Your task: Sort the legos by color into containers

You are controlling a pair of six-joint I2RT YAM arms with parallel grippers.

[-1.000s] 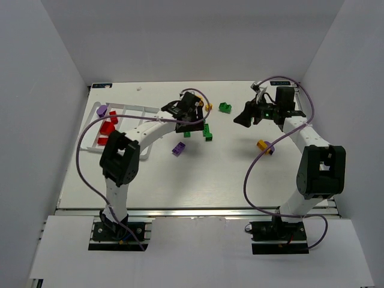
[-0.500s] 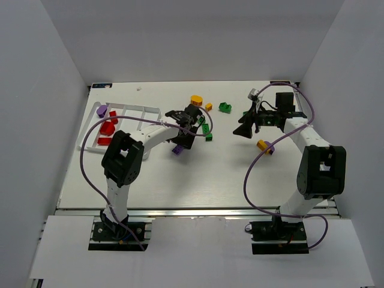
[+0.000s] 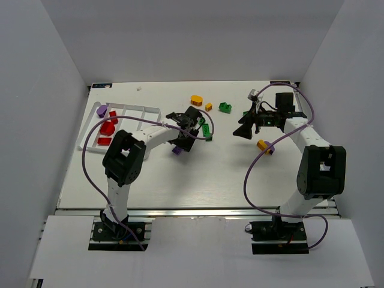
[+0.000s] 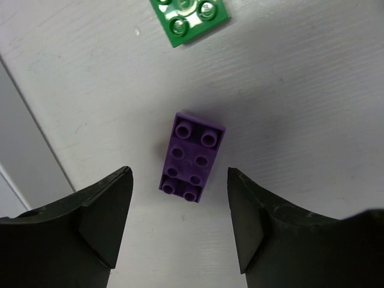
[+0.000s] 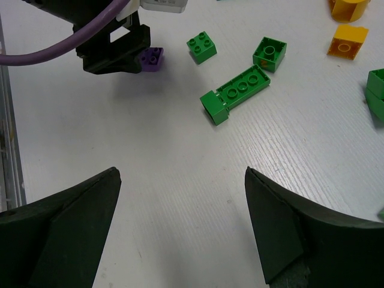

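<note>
A purple lego [image 4: 193, 158] lies flat on the white table, studs up. My left gripper [image 4: 178, 175] hangs open just above its near end, one finger on each side, touching nothing. From above, that gripper [image 3: 182, 143] is mid-table with the purple lego [image 3: 176, 150] poking out under it. My right gripper [image 5: 181, 174] is open wide and empty over bare table, right of centre [image 3: 242, 131]. Ahead of it lie a long green lego [image 5: 235, 93] and two square green ones [image 5: 201, 47]. The white tray [image 3: 129, 109] at the far left holds red legos [image 3: 108, 129].
Orange legos [image 3: 196, 99] and a green one [image 3: 225, 107] lie near the back. Another orange lego [image 3: 263, 144] sits beside the right arm. A purple piece [image 3: 102, 111] rests at the tray's far corner. White walls close in the table on both sides.
My left gripper came nearer and dropped over the purple lego, jaws narrowing a little, uncovering the orange legos at the back. The right gripper moved slightly nearer and opened wider.
</note>
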